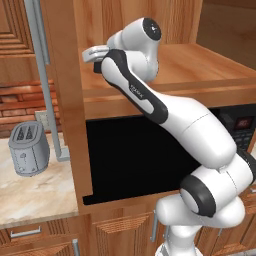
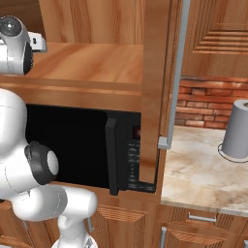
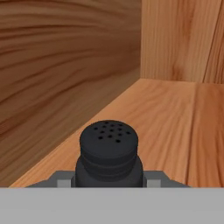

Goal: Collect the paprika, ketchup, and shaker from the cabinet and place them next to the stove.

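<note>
The shaker [image 3: 109, 153] is a small black cylinder with a perforated domed top. It stands on the cabinet's plank shelf [image 3: 175, 122], close to the wooden wall on the left of the hand view. My gripper [image 3: 108, 181] has its two grey fingertips [image 3: 61, 180] pressed against the shaker's sides, shut on it. In the left base view the arm reaches up onto the cabinet shelf [image 1: 200, 65], with the hand in plain view just right of the tall side panel [image 1: 65, 100]. The paprika, the ketchup and the stove are out of view.
A black microwave [image 2: 72, 140] sits in the recess under the shelf. A grey toaster [image 1: 29, 148] stands on the marble counter [image 1: 30, 195] to the left. To the right a grey cylinder [image 2: 240, 131] stands on the counter [image 2: 203, 174] before a brick wall.
</note>
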